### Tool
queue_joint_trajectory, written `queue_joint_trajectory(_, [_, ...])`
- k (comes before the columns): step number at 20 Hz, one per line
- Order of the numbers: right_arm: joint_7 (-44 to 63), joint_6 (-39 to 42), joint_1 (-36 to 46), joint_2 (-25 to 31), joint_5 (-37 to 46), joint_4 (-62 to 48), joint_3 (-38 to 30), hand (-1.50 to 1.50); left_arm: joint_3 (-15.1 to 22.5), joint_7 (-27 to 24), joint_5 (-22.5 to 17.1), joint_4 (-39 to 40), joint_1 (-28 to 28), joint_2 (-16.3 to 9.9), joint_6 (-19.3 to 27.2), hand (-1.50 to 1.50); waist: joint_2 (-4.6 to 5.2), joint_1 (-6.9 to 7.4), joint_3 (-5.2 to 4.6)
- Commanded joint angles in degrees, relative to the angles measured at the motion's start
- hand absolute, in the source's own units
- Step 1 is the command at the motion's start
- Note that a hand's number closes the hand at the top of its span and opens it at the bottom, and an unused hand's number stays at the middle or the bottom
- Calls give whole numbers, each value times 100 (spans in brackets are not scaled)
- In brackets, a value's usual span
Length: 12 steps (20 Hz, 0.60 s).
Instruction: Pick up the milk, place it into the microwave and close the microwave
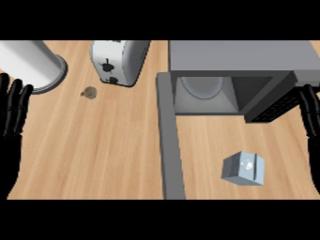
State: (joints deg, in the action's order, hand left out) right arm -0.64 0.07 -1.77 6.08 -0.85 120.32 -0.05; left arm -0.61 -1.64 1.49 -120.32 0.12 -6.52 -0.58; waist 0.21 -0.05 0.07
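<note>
While your microwave [249, 61] stands open, milk [245, 169] sits on the counter before it, left hand [3, 112] and right hand [319, 115] spread, empty.

Pale blue-grey milk carton [245, 169], grey microwave [245, 56], light wood-grain counter [100, 140], black hands.

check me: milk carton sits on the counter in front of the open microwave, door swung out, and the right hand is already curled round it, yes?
Not quite. In the head view the right hand is open at the right edge, apart from the milk carton. The rest holds: microwave open, door swung out.
</note>
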Motion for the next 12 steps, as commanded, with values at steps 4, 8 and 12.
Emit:
queue_joint_trajectory(4, [535,-376,22,-406,677,757,745,-150,-250,314,-130,101,-265,29,56,-150,-27,0,-7])
queue_joint_trajectory(8, [1139,-638,-709,-599,1555,1474,2204,-150,-621,519,-795,410,40,168,55,-150,-49,-20,-15])
queue_joint_trajectory(12, [1892,-879,-790,-604,2301,2087,2976,-150,-732,520,-983,-163,642,105,-155,-150,-50,10,-13])
